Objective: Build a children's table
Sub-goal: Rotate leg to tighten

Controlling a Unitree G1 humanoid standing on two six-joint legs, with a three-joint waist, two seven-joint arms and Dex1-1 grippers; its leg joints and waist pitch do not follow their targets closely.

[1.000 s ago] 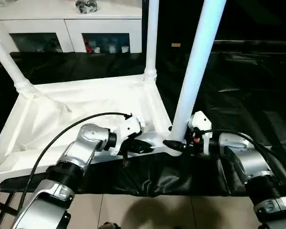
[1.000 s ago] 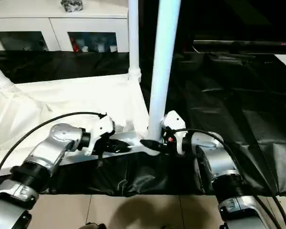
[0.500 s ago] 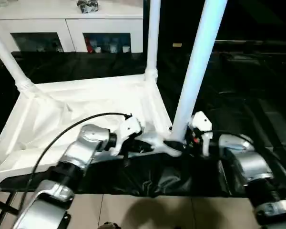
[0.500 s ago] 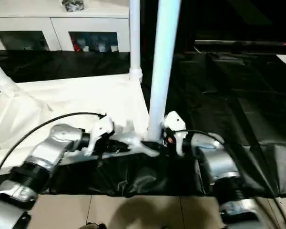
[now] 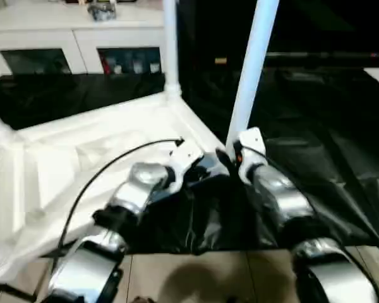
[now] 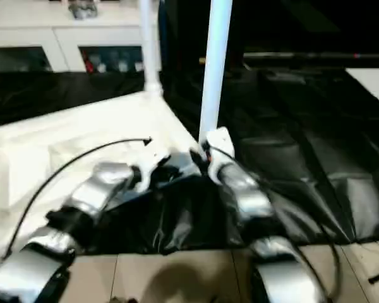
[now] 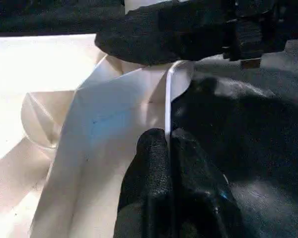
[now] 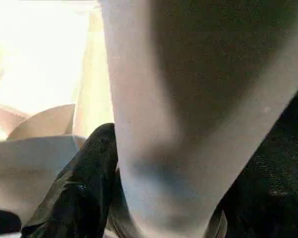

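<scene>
Left hand (image 7: 169,144) is pinching the thin rim of the upside-down tabletop (image 5: 69,158), right hand (image 8: 154,198) is clamped around the near corner leg (image 5: 252,63).

Head pair looks forward and down over both forearms at upturned tabletop (image 5: 82,151). Wrist cameras sit close, sharing its near corner leg (image 8: 188,99).

- The tabletop (image 5: 82,158) lies upside down on the left half of the worktop (image 5: 316,145), reaching its near edge.
- Legs stand up from its corners, among them the near leg (image 5: 249,69) at its near right corner and the far leg (image 5: 170,44) behind that.
- Left pincer (image 7: 170,148) sits on the tabletop's near rim, just left of the near leg; right pincer (image 8: 139,198) is around that leg's foot.
- A cabinet (image 5: 76,38) stands beyond the worktop's far edge.
</scene>
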